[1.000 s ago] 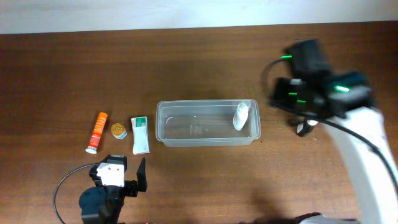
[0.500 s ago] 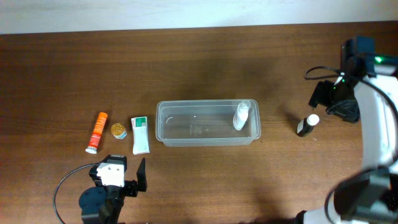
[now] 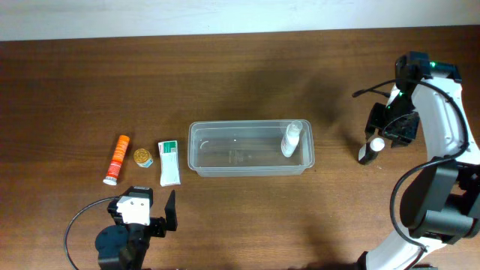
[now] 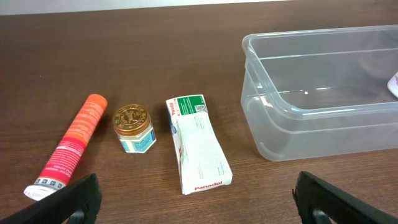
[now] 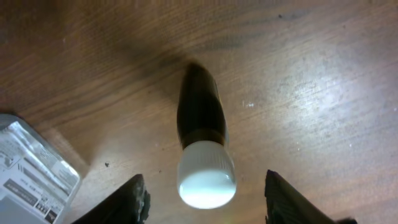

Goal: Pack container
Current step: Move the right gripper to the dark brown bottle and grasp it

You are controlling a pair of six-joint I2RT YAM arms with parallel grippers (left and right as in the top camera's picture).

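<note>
Moved: right gripper (image 5: pixel 208 200), now over dark white-capped bottle (image 5: pixel 200 118), fingers apart astride it. Also: left gripper (image 4: pixel 196 198), fingers apart. Label: white box (image 4: pixel 198 144), "Panadol".

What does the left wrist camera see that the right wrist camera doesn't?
Left wrist only: an orange tube, a gold-lidded jar and a white-and-green box beside the clear container, with the left gripper open and empty.
Right wrist only: a dark bottle with a white cap, upright between the open fingers of the right gripper, not gripped, plus part of a printed silvery packet.
Both: the brown wooden table and spread black fingers at the bottom edge.
</note>
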